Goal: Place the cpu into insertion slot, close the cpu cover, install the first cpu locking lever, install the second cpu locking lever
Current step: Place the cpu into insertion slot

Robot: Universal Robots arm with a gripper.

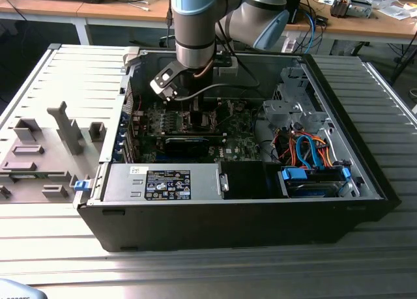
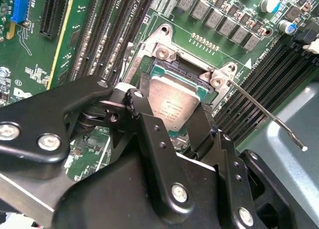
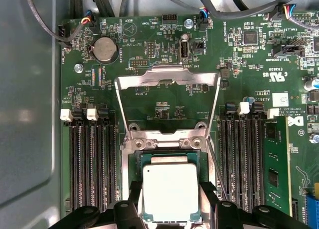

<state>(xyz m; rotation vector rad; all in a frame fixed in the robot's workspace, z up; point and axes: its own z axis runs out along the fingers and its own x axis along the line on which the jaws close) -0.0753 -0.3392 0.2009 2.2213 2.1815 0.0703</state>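
Observation:
Inside the open computer case, the arm's gripper [image 1: 195,109] reaches down to the green motherboard [image 1: 242,140]. The cpu [image 3: 170,191], a square chip with a silver top, sits between the black fingers [image 2: 135,105], and the gripper [image 3: 170,201] is not yet shut on it. It is right over the insertion slot [image 3: 169,156], whose dark inside and silver rim [image 2: 164,53] show around it; I cannot tell if it touches. The cpu cover [image 3: 167,75] is swung open away from the slot. A thin locking lever [image 2: 269,115] stands free beside the slot.
Long black memory slots [image 3: 92,164] flank the socket on both sides, one holding a green memory stick [image 3: 274,169]. Orange and blue cables [image 1: 306,149] and a drive cage fill the case on the exterior view's right. A grey fixture plate [image 1: 45,149] lies left of the case.

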